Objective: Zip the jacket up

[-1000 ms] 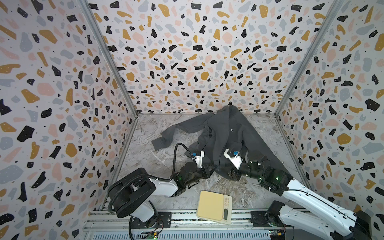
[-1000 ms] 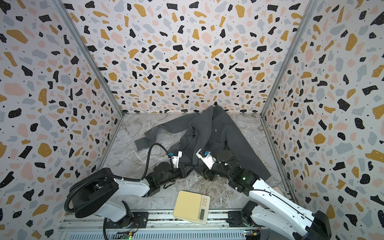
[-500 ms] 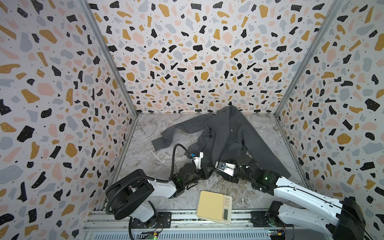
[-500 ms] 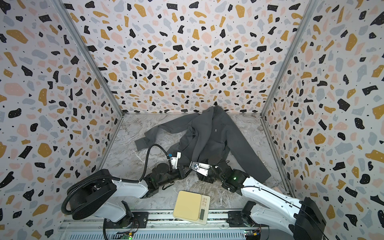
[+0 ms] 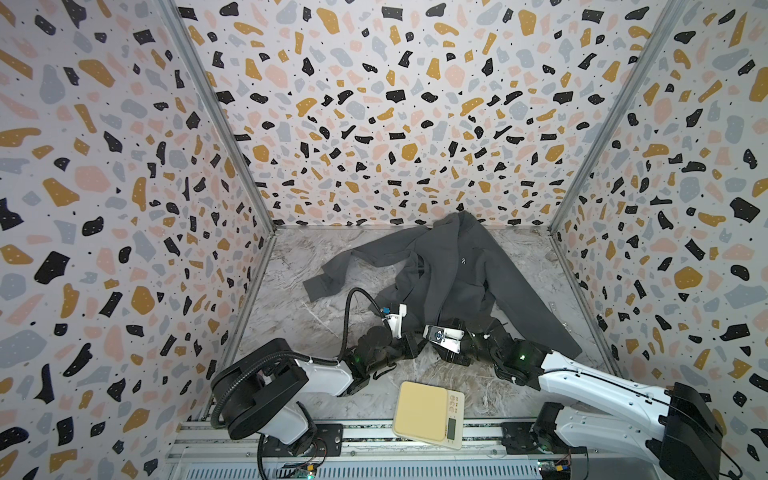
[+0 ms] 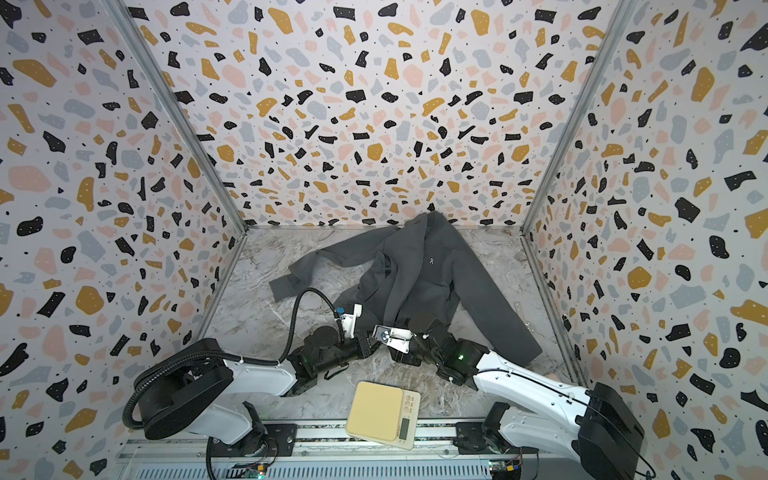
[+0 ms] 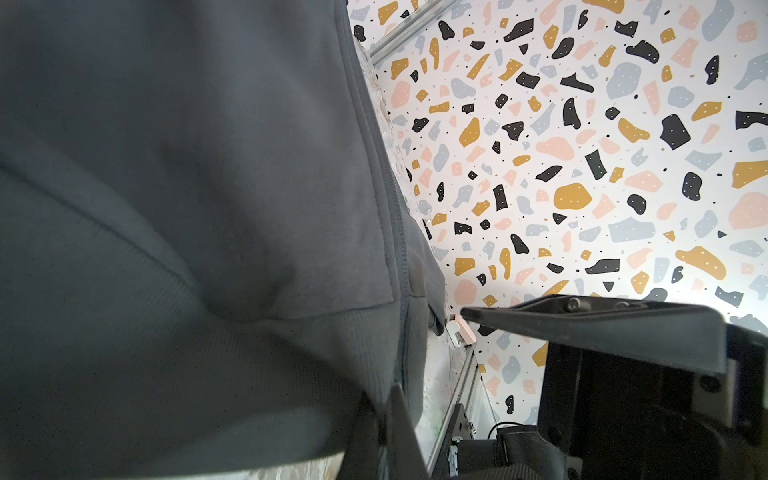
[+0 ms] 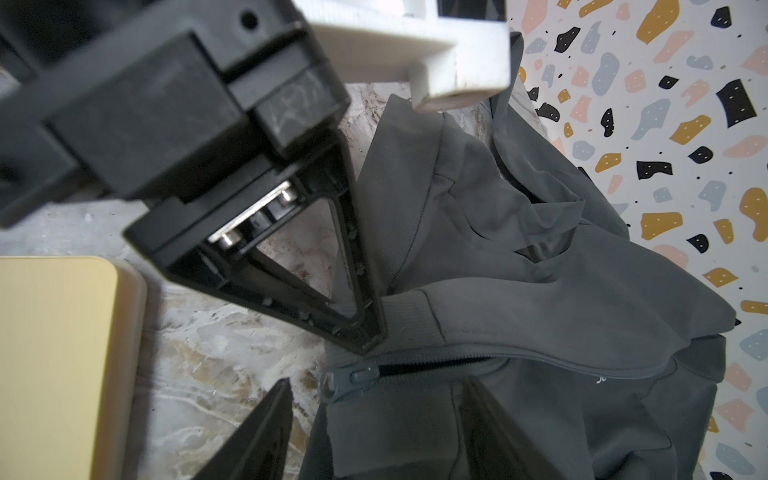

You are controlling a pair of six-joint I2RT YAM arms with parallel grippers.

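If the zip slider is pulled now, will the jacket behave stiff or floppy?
Probably floppy: the jacket lies creased and folded on itself. It would likely bunch toward the pull, except where the shut left pincer pins it.

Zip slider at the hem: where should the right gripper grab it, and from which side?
Probably pinch the zip slider body across its two sides, coming from the hem end along the zip line. It lies flat at the jacket hem beside the left gripper's clamp, open teeth running away; the open right gripper brackets it.
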